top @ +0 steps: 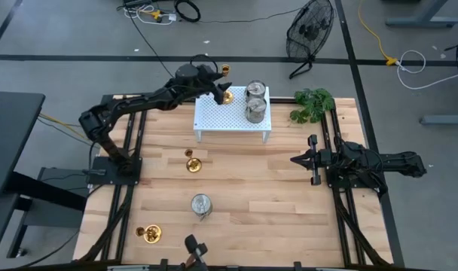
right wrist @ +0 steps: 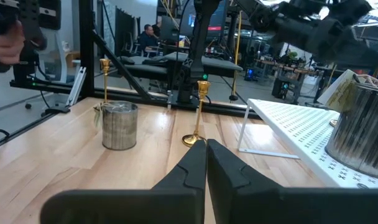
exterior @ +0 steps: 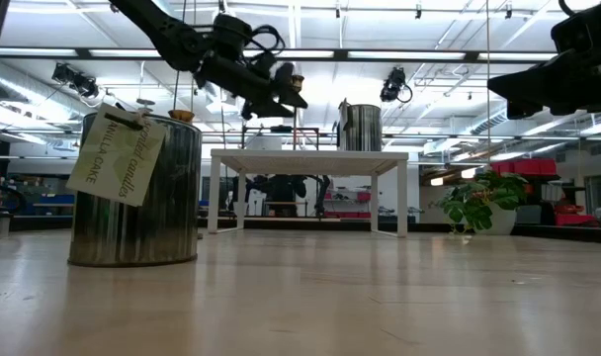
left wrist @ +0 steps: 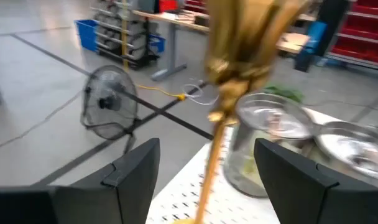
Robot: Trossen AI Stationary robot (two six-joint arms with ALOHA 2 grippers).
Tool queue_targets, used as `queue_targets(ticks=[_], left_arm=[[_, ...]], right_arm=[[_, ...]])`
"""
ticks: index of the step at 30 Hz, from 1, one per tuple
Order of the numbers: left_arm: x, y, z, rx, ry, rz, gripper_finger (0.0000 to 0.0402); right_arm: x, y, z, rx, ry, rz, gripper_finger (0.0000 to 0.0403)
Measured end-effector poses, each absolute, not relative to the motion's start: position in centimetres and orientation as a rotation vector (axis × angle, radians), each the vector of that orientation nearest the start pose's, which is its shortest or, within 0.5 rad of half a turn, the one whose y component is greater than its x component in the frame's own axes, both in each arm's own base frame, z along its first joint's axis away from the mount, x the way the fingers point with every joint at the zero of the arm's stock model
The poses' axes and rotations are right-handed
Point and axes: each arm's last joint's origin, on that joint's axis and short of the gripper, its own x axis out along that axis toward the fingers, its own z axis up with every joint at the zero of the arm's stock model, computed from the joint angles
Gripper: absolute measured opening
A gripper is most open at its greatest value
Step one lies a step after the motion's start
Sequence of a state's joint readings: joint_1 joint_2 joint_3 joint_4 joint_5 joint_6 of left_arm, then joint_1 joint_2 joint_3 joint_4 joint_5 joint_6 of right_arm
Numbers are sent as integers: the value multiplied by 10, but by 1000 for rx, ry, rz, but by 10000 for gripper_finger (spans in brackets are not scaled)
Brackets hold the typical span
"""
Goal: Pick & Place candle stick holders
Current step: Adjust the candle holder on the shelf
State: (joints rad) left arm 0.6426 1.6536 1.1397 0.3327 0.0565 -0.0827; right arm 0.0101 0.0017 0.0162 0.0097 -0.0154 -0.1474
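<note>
There were 3 gold candle holders: 1 on the white rack (top: 230,119) at (top: 227,95), 1 mid-table (top: 193,162), 1 near the front-left corner (top: 150,234). There were 3 silver cans: 2 on the rack (top: 255,92) & (top: 254,110), 1 on the table (top: 201,204). Also 1 rack, 1 green plant (top: 312,104), 2 robot arms.
</note>
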Motion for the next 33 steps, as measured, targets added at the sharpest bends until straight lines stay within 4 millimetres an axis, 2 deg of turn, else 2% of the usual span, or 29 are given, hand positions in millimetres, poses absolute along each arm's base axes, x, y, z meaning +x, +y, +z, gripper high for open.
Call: queue_targets(ticks=[8, 19, 26, 33], left_arm=[[279, 205, 319, -107, 163, 463, 270], [247, 180, 358, -49, 132, 414, 270], [237, 167, 372, -47, 93, 337, 270], [226, 158, 377, -68, 111, 300, 270]], right_arm=[[97, 1, 170, -147, -26, 24, 17], [97, 1, 170, -147, -26, 24, 17], [97, 1, 170, -147, -26, 24, 17], [97, 1, 170, -147, -26, 24, 17]])
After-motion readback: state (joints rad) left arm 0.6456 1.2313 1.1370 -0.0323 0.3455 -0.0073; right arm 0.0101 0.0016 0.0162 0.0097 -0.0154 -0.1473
